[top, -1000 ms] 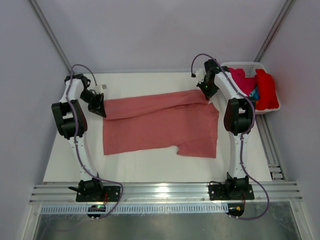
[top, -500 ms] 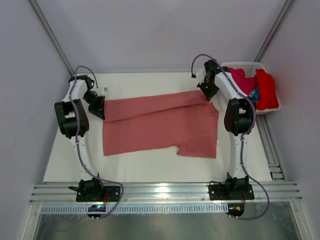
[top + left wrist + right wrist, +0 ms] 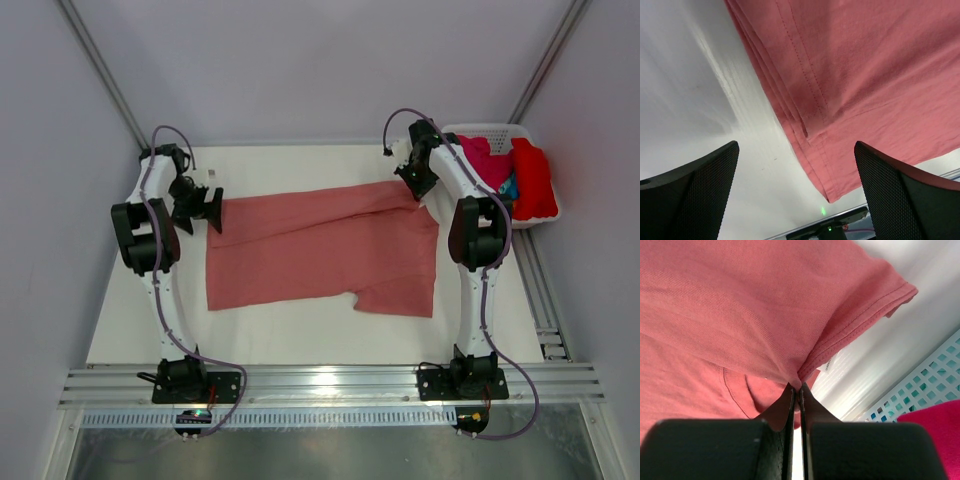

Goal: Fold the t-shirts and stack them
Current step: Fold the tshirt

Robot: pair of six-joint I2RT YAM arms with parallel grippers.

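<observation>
A salmon pink t-shirt (image 3: 320,250) lies spread on the white table, its far edge folded over toward the front. My left gripper (image 3: 213,210) stands open just off the shirt's far left corner, holding nothing. In the left wrist view the shirt's layered hem (image 3: 865,75) lies flat on the table between and beyond the wide-apart fingers (image 3: 695,195) of the left gripper (image 3: 796,150). My right gripper (image 3: 412,188) is shut on the shirt's far right corner. The right wrist view shows the right gripper (image 3: 799,387) pinching a fold of the pink fabric (image 3: 740,305) near a sleeve hem.
A white plastic basket (image 3: 500,128) stands at the far right of the table. It holds a magenta shirt (image 3: 480,160), a red shirt (image 3: 533,180) and a bit of blue cloth (image 3: 510,187). The basket's lattice wall (image 3: 920,390) sits close to the right gripper.
My left gripper has opened and let go of the shirt's far left corner, which now lies on the table. The right gripper has stayed shut on its corner.
</observation>
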